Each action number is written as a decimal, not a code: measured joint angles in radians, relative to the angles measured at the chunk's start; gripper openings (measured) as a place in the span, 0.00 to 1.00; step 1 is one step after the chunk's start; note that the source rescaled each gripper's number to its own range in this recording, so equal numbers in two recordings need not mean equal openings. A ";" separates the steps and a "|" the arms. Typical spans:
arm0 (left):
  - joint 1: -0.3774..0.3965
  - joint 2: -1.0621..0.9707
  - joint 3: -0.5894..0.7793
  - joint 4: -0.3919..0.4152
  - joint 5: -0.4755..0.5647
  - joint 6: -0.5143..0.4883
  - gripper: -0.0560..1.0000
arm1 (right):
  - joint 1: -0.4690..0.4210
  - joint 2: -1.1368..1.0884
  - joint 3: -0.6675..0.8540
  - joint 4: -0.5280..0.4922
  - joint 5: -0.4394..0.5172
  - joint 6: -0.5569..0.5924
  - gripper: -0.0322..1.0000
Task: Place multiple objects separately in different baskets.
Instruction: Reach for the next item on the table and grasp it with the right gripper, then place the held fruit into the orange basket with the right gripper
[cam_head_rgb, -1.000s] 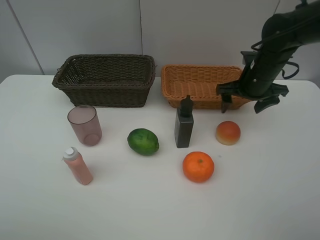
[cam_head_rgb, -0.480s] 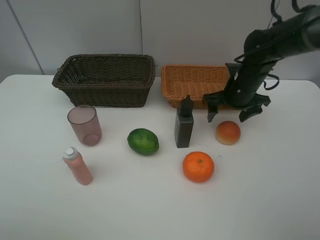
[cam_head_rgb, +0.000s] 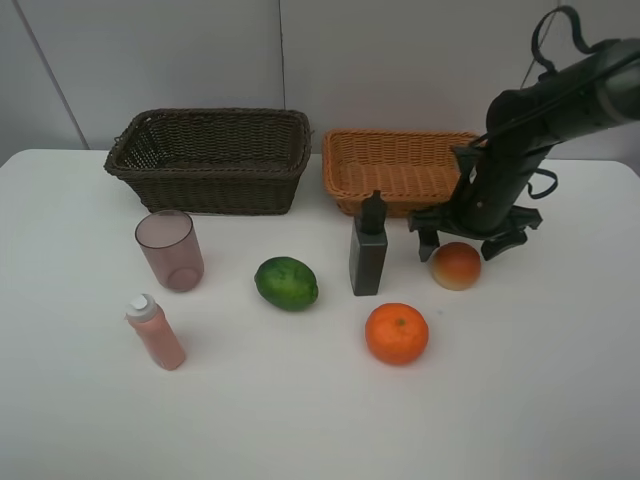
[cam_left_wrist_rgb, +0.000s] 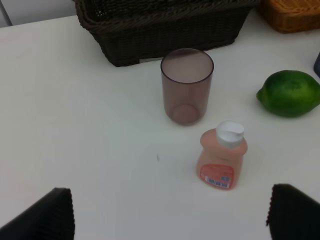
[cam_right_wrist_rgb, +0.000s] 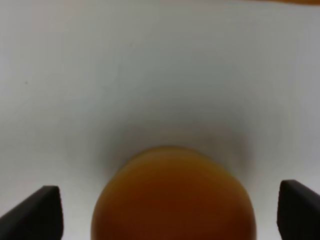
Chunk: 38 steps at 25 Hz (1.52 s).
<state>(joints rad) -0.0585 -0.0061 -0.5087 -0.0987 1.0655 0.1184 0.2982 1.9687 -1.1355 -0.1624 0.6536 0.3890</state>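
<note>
My right gripper (cam_head_rgb: 461, 246) hangs open just above the red-yellow peach (cam_head_rgb: 456, 266), one finger on either side of its far half. Up close, the peach (cam_right_wrist_rgb: 174, 196) fills the space between the two fingertips (cam_right_wrist_rgb: 37, 215), untouched. An orange (cam_head_rgb: 397, 333), a dark grey bottle (cam_head_rgb: 368, 247), a green lime (cam_head_rgb: 286, 283), a mauve cup (cam_head_rgb: 169, 250) and a pink bottle (cam_head_rgb: 155, 332) stand on the white table. The dark brown basket (cam_head_rgb: 210, 160) and the light orange basket (cam_head_rgb: 398, 168) sit at the back. My left gripper (cam_left_wrist_rgb: 170, 215) is open near the pink bottle (cam_left_wrist_rgb: 221, 157) and cup (cam_left_wrist_rgb: 186, 85).
The lime (cam_left_wrist_rgb: 289, 93) lies beside the pink bottle in the left wrist view, with the dark basket (cam_left_wrist_rgb: 160, 25) beyond the cup. A grey wall rises behind the baskets. The left arm does not show in the exterior high view.
My right gripper has come down and to the left from above the orange basket's right end to just over the peach, still open. Nothing on the table has moved.
</note>
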 joint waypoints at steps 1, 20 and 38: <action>0.000 0.000 0.000 0.000 0.000 0.000 1.00 | -0.001 0.002 0.012 0.001 -0.015 0.004 0.88; 0.000 0.000 0.000 0.000 0.000 0.000 1.00 | -0.008 0.039 0.029 -0.002 -0.036 0.008 0.41; 0.000 0.000 0.000 0.000 0.000 0.000 1.00 | -0.016 -0.097 -0.334 0.001 0.364 -0.129 0.41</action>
<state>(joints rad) -0.0585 -0.0061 -0.5087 -0.0987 1.0655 0.1184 0.2826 1.8714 -1.4699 -0.1617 1.0177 0.2601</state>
